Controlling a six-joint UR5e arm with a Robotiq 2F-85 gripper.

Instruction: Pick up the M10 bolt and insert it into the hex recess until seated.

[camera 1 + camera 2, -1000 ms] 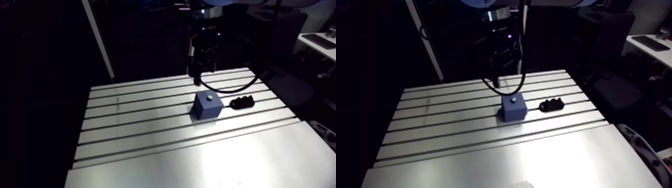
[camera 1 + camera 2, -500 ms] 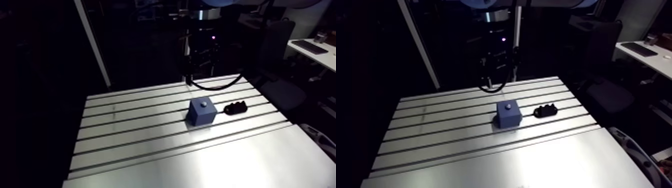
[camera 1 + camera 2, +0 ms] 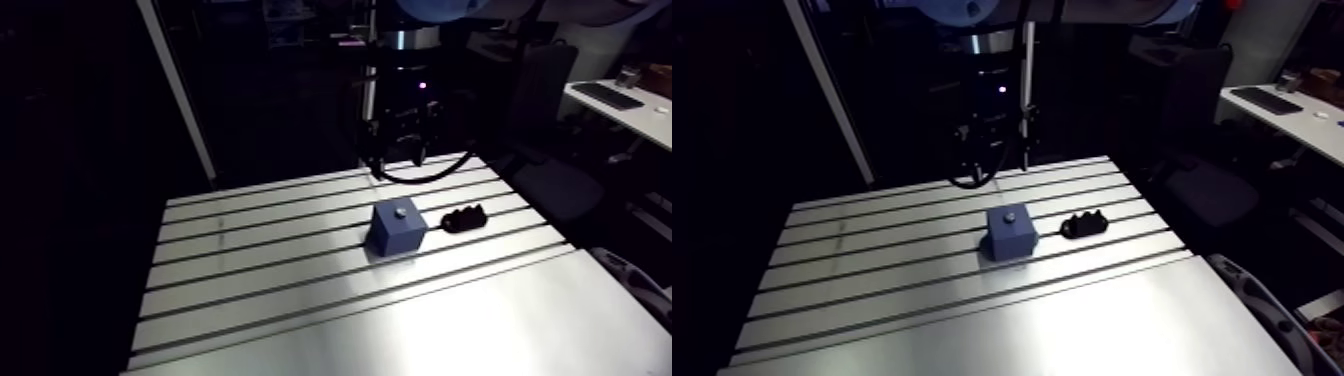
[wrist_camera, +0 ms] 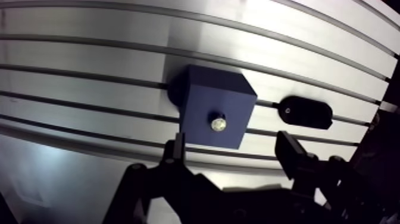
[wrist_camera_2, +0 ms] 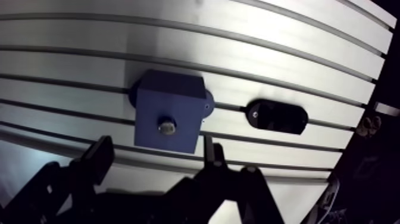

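A dimly lit metal table (image 3: 300, 300) with long parallel slots (image 3: 270, 262) running across it. Near the middle of the table stands a small dark blue block (image 3: 397, 230), roughly cube-shaped, resting flat across one of the slots.

The bolt (image 4: 218, 124) is in the block: it stands in the block's top face, and only its small, round, silvery end shows, catching the light. How deep it sits cannot be made out.

Just beside the block, apart from it and not touching, lies a small black piece (image 3: 465, 217) with a lumpy top. Seen from above in the wrist view it is a rounded oblong with a tiny pale dot near the end that faces the block. It too lies across a slot.

The robot's gripper (image 4: 232, 149) hangs in the air, well above the table and well apart from the block. In the arm view it hangs over the table's far edge, behind the block. In the wrist view its two dark fingers (image 4: 293, 156) frame the scene. The jaws stand wide apart, clamped on nothing: through the gap between them the blue block and the bolt's bright end are seen far below, a little ahead of the gripper, with the black piece off to one side.
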